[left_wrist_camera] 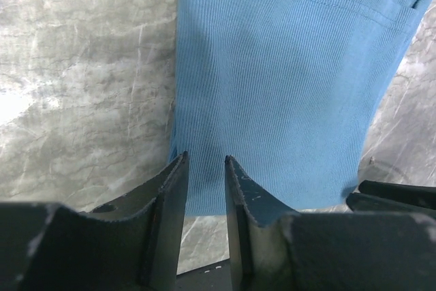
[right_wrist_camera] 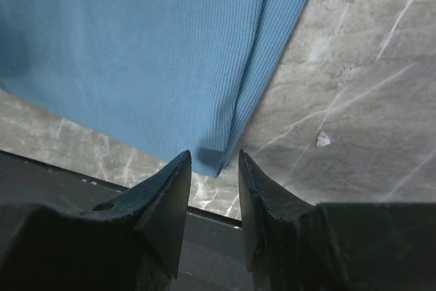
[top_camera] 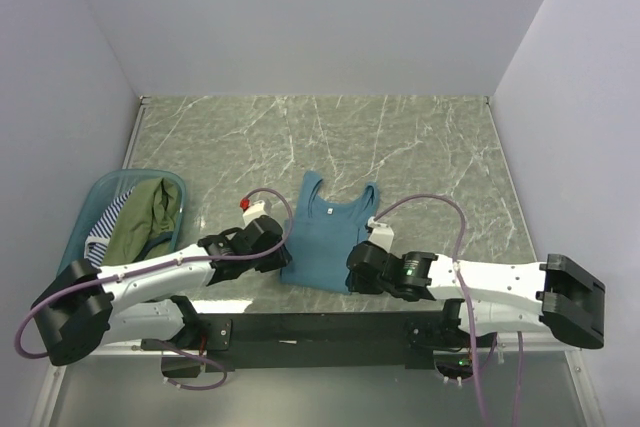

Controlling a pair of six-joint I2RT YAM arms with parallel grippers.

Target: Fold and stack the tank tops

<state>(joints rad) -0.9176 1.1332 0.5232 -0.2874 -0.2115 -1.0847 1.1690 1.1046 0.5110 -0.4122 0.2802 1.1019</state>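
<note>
The left gripper [left_wrist_camera: 204, 163] and right gripper [right_wrist_camera: 214, 158], jaws parted and empty, hover at the teal top [top_camera: 325, 237] hem corners; best to pinch both evenly before folding.

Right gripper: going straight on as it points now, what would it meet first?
Probably the near corner of the teal-blue tank top, just ahead of the right gripper on the marble table; the gap is hard to judge.
</note>
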